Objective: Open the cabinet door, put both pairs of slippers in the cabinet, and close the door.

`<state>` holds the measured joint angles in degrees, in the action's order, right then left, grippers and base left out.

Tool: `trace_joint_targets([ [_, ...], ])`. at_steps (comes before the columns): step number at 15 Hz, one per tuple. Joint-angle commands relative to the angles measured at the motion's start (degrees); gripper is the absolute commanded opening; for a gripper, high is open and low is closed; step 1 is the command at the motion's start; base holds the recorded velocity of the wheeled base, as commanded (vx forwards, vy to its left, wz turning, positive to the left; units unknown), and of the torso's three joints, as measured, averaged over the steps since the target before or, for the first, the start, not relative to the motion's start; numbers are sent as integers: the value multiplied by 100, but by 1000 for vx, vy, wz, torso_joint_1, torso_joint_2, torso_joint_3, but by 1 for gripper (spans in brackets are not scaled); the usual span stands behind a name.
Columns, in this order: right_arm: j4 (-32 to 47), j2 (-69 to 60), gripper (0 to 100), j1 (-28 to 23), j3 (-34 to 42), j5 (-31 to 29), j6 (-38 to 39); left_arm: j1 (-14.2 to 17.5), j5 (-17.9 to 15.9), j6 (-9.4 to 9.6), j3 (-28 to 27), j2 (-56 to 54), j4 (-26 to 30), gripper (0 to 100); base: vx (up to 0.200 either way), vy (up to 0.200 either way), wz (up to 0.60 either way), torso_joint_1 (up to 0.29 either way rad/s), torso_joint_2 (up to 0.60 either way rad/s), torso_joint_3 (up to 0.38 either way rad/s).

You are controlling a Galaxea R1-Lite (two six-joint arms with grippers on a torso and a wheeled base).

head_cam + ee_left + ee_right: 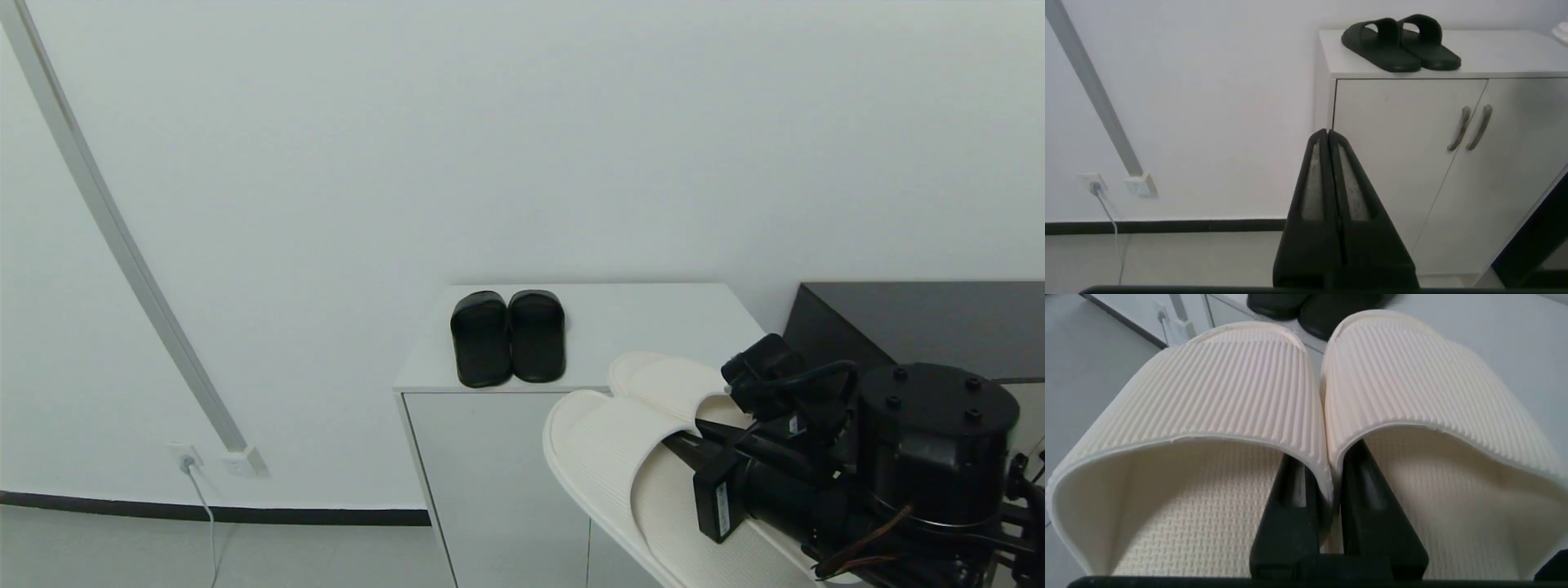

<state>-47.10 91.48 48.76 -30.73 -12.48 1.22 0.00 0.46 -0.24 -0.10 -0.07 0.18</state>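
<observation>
A pair of black slippers (508,336) lies side by side on top of the white cabinet (637,327), whose two doors (1429,171) are closed with their handles (1470,128) meeting in the middle. My right gripper (1323,469) is shut on the inner edges of the pair of white slippers (637,465), one finger inside each slipper, held in the air in front of the cabinet's right part. My left gripper (1328,143) is shut with nothing in it, off to the left of the cabinet, well short of the doors.
A dark grey unit (922,327) stands right of the cabinet. On the left wall a slanted grey rail (122,237) runs down to wall sockets (220,459) with a plugged cable. Open floor lies left of the cabinet.
</observation>
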Motion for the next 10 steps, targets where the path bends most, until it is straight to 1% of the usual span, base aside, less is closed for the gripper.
trace_joint_targets([
  [1,0,28,0,2,6,0,1,0,-2,-11,1,7,-1,100,0,0,0,-144,354,193],
  [4,0,28,0,2,15,0,-8,0,-2,-2,1,7,-1,100,0,0,0,-173,400,224],
  [10,0,37,0,2,41,0,-34,0,-2,-2,1,7,-1,100,0,0,0,-224,540,310],
])
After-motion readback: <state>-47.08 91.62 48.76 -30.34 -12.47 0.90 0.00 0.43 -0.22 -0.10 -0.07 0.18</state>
